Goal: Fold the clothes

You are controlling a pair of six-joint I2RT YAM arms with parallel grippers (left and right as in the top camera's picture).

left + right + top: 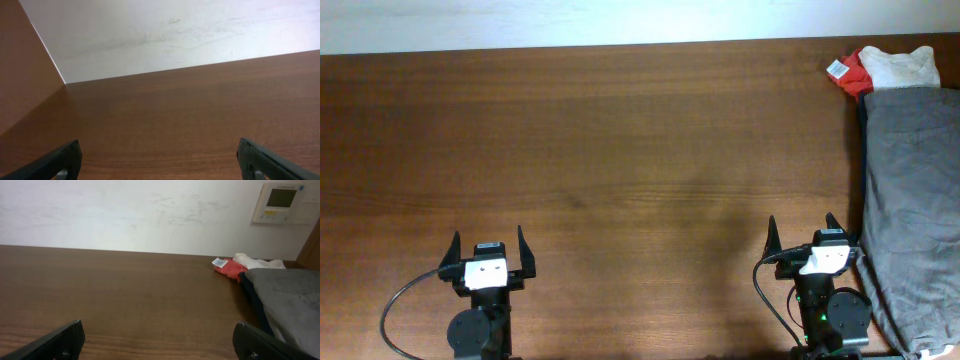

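At the bench (620, 150), right edge: grey clothes (915, 200) lying loose; red and cream bundle (885, 68) just behind.
Left fingers (523, 252): spread wide, empty.
Right fingers (771, 240): spread wide, empty, near clothes.

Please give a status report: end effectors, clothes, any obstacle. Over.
Left end effector open, empty. Right end effector open, empty. Grey garment lies ungripped, just right of it. Red and cream bundle beyond the garment, not in the way.

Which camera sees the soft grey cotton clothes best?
The overhead view: the soft mid-grey cotton garment lies long along the table's right side. The right wrist view catches only part, at a low slant. The left wrist view shows none.
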